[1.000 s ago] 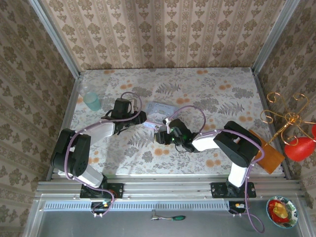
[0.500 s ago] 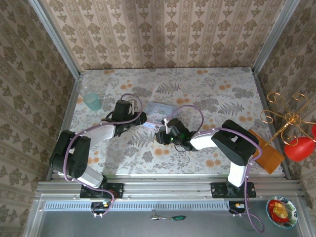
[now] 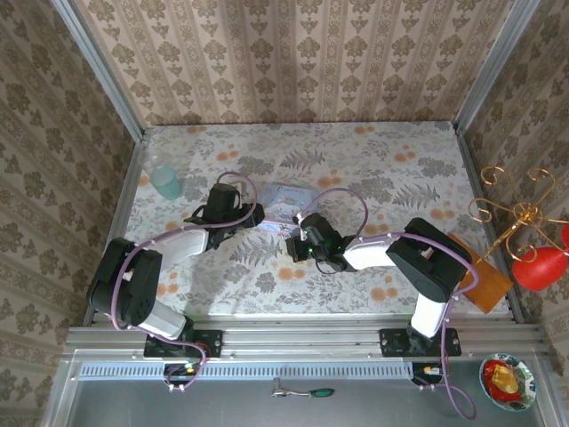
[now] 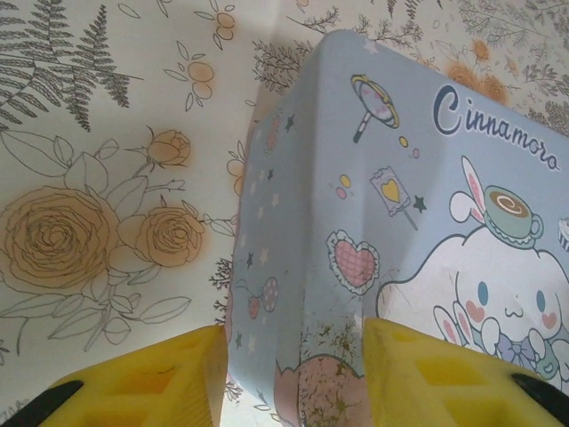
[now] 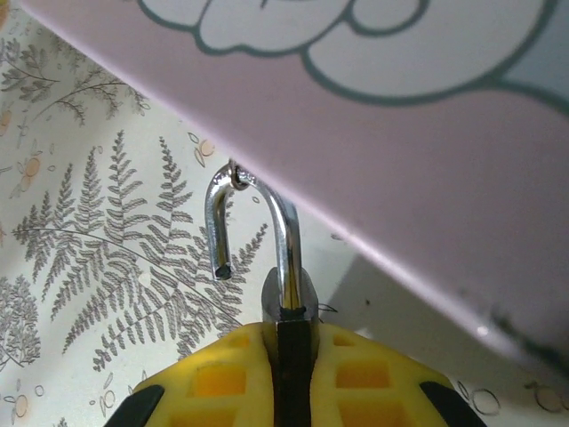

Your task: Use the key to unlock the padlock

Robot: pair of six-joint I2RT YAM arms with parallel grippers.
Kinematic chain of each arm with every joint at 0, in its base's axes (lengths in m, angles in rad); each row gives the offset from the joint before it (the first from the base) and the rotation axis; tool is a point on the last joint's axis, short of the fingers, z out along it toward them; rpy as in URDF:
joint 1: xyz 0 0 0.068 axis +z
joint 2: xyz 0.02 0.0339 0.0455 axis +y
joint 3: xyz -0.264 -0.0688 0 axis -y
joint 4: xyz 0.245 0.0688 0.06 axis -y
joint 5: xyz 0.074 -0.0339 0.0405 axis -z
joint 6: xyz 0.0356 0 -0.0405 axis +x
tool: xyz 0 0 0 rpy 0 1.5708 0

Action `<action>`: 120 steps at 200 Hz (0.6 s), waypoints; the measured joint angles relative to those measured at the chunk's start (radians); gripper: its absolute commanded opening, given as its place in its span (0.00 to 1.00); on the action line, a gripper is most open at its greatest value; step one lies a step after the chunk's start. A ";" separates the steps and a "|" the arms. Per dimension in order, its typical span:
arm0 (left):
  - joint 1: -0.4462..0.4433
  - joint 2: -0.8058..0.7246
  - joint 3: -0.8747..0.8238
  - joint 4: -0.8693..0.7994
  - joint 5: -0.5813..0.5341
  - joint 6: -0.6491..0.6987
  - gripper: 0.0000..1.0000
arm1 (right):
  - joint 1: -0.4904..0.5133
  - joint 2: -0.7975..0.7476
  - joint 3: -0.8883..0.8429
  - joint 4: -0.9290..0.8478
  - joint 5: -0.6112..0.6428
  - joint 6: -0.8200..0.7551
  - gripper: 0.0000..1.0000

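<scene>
Right wrist view, lower middle: right tool (image 5: 293, 347) clamped on the black padlock (image 5: 286, 298), shackle (image 5: 220, 213) popped open at the pink box (image 5: 427, 160) edge. Left wrist view: left tool (image 4: 293, 356) pinching that box. Overhead, both tools have barely shifted since earlier.

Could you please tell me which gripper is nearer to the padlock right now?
Right. The right gripper is shut on the padlock, clamping its body. The left gripper grips the box at its other end, away from the lock.

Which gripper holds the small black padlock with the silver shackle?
The right gripper, shut on the padlock; the left gripper is at the pastel-blue cartoon box.
</scene>
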 measured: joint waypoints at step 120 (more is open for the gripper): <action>-0.146 -0.114 -0.104 -0.001 -0.121 -0.110 0.45 | -0.063 -0.022 0.000 -0.035 0.056 0.190 0.00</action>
